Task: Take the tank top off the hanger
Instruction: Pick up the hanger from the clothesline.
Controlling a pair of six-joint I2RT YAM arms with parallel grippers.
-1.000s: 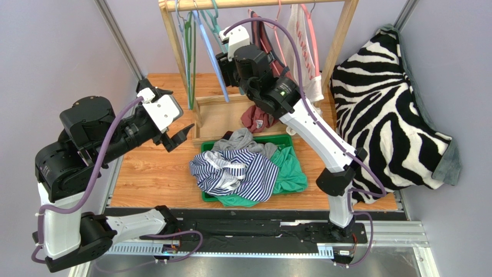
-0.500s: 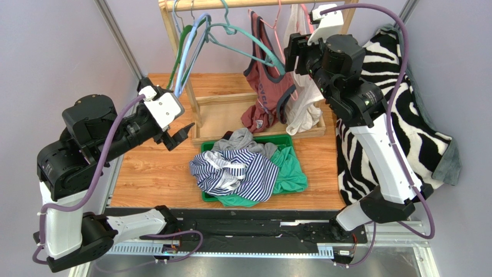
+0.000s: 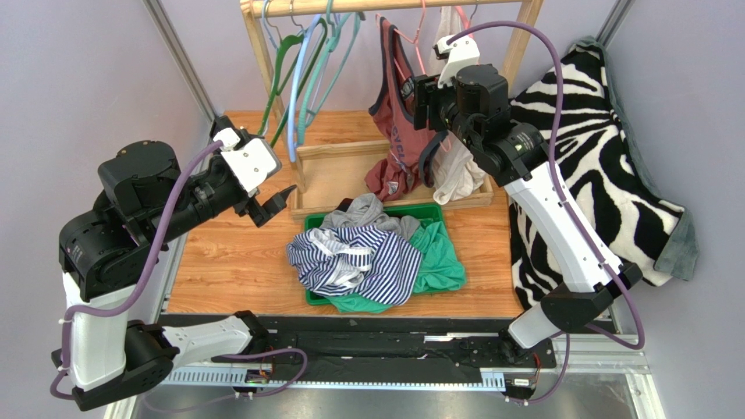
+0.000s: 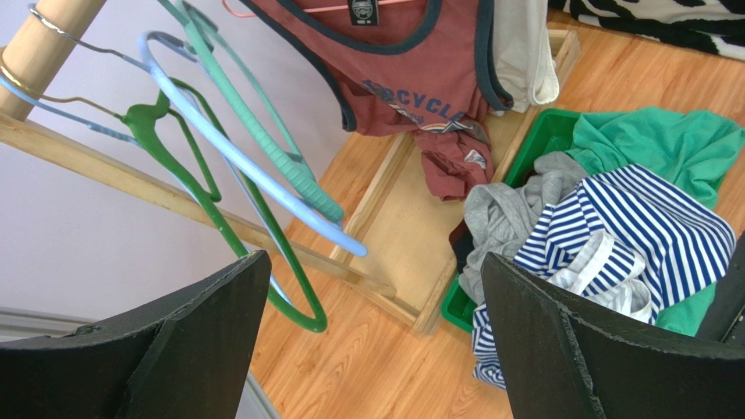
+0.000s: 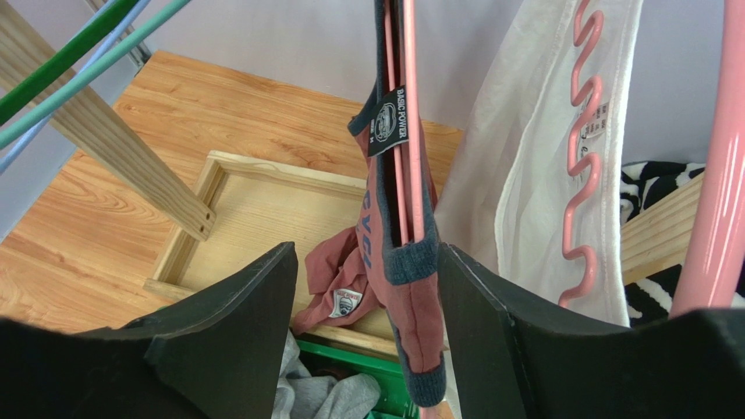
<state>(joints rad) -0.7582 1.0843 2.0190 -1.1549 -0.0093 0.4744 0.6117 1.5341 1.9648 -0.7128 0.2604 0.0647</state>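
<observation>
Wooden clothes rack at the far side of the table [image 3: 226,264]. Top rail [image 3: 385,5] carries, from left to right, a green hanger [image 4: 219,218], a blue hanger [image 4: 262,188] and a teal hanger [image 4: 262,140], all bare and swung at an angle.

- Maroon tank top [image 3: 398,131] with dark trim sits on a thin pink hanger [image 5: 407,52] right of the bare ones. Both straps are over the hanger. The lower hem is bunched on the rack's wooden base frame [image 3: 337,179].
- White garment [image 5: 533,175] on a wavy pink hanger [image 5: 584,175] hangs just beside the tank top, on its right.

Right end effector [image 5: 365,262]: raised to rail height, edge-on to the tank top. Fingers parted, released. The garment's trimmed edge hangs in the gap between them, close to the right finger, with nothing pinched.

Left end effector [image 4: 374,262]: fully spread, empty, hovering over the left part of the table, near the bare hangers and well apart from the tank top.

Green bin [image 4: 533,144] sits in front of the rack base. It is heaped with a blue-and-white striped shirt [image 3: 367,262], a green garment [image 3: 437,257] and a grey one [image 3: 367,214].

Zebra-print blanket [image 3: 586,166] is draped along the right side.
</observation>
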